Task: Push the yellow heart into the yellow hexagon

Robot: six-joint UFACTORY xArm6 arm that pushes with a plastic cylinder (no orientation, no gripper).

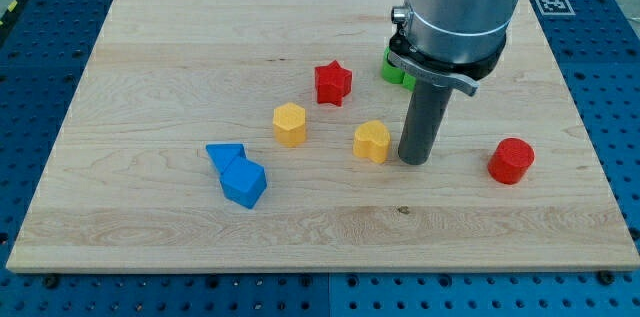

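Observation:
The yellow heart (372,142) lies near the middle of the wooden board (160,67). The yellow hexagon (289,124) stands to its left, a block's width away and slightly higher in the view. My tip (414,160) rests on the board just right of the yellow heart, very close to it or touching; I cannot tell which. The rod rises from there to the grey arm body at the view's top.
A red star (333,83) sits above the two yellow blocks. A blue triangle (225,154) and a blue block (244,183) touch at lower left. A red cylinder (512,161) is at the right. A green block (393,68) is partly hidden behind the arm.

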